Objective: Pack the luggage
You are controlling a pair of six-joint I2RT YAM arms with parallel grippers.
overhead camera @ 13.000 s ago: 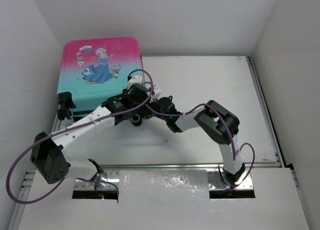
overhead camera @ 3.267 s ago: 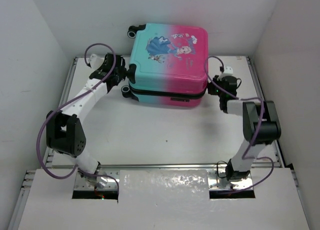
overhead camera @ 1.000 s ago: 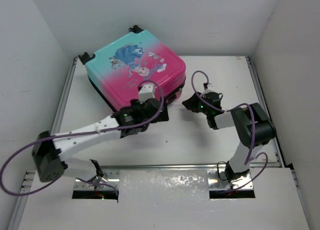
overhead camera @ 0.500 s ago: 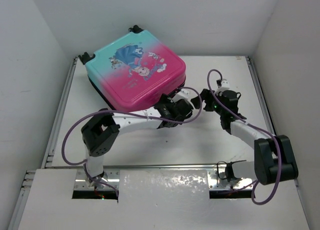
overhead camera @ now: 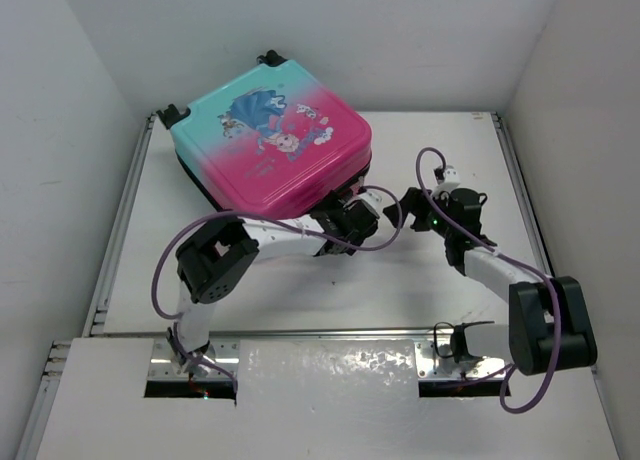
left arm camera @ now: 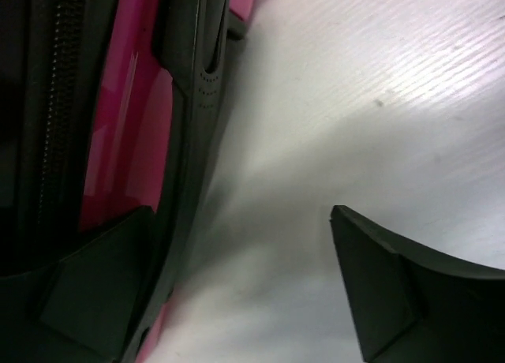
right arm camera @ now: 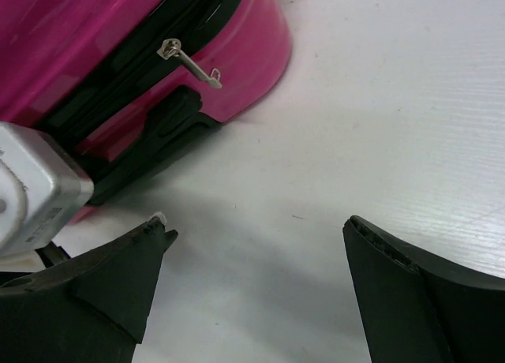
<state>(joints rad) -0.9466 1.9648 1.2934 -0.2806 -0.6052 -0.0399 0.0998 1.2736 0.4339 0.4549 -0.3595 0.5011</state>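
The luggage lies flat and closed at the back left of the table, teal-to-pink shell with the princess picture on top and black wheels at its far end. My left gripper is open at the luggage's near right corner; in the left wrist view its left finger sits against the pink side beside the zipper. My right gripper stands open just right of that corner, holding nothing. The right wrist view shows the pink corner and a metal zipper pull ahead of my right gripper.
White walls close in the table on the left, back and right. A metal rail runs along the near edge by the arm bases. The left gripper's pale body fills the left of the right wrist view.
My right gripper has opened and drawn back to the right. The left arm has folded its elbow in and its gripper moved right to the luggage's near corner. The luggage has been turned around.
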